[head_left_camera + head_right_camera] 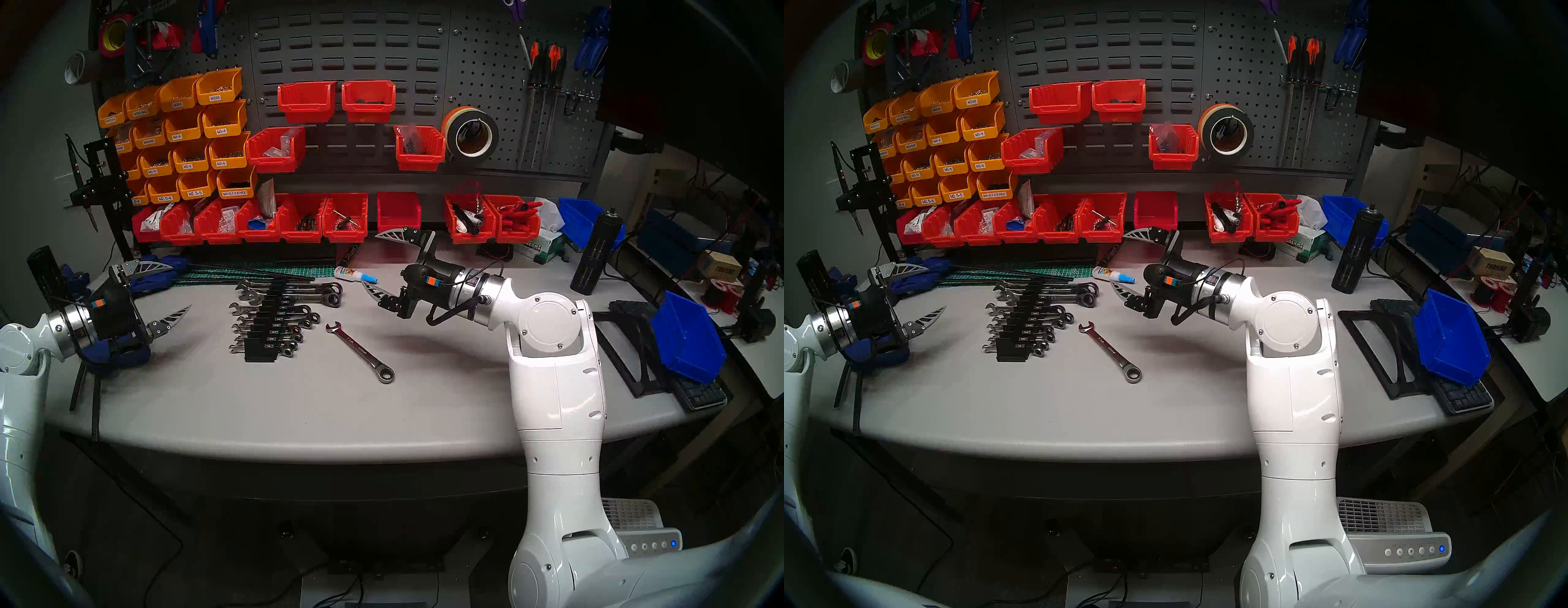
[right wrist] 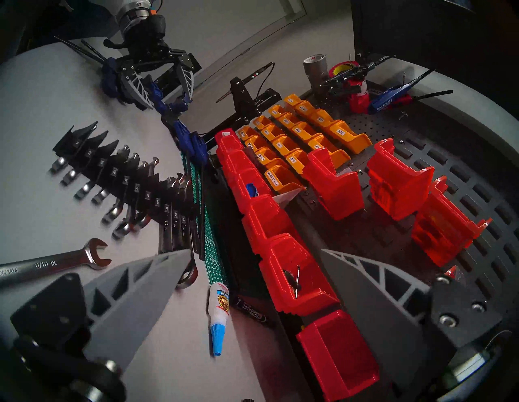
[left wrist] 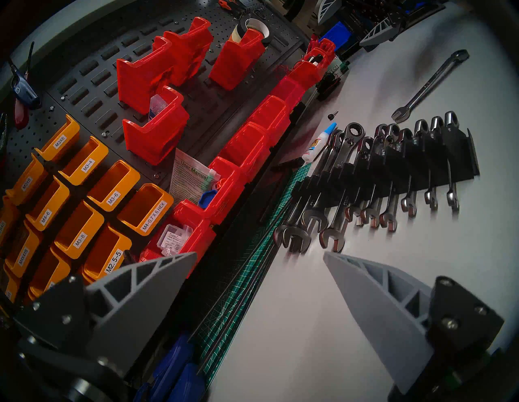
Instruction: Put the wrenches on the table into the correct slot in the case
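Note:
One loose chrome wrench (image 1: 359, 351) (image 1: 1110, 351) (image 3: 429, 87) (image 2: 56, 264) lies diagonally on the grey table, open jaw toward the back, ring end toward me. Just left of it stands the black stepped case (image 1: 259, 356) (image 1: 1011, 354) (image 3: 460, 157) (image 2: 84, 140), with several wrenches slotted in its grooves. My right gripper (image 1: 370, 260) (image 1: 1117, 260) (image 2: 256, 250) hovers open and empty behind and right of the loose wrench, pointing left. At the table's left edge, well left of the case, my left gripper (image 1: 180, 286) (image 1: 936, 288) (image 3: 260, 252) is open and empty.
A glue bottle (image 1: 354, 275) (image 2: 217, 317) lies behind the case near a green cutting mat (image 1: 271, 271). Red bins (image 1: 343, 216) line the back edge under the pegboard. A black cylinder (image 1: 596, 250), a blue bin (image 1: 687, 335) and a keyboard (image 1: 700, 392) occupy the right side.

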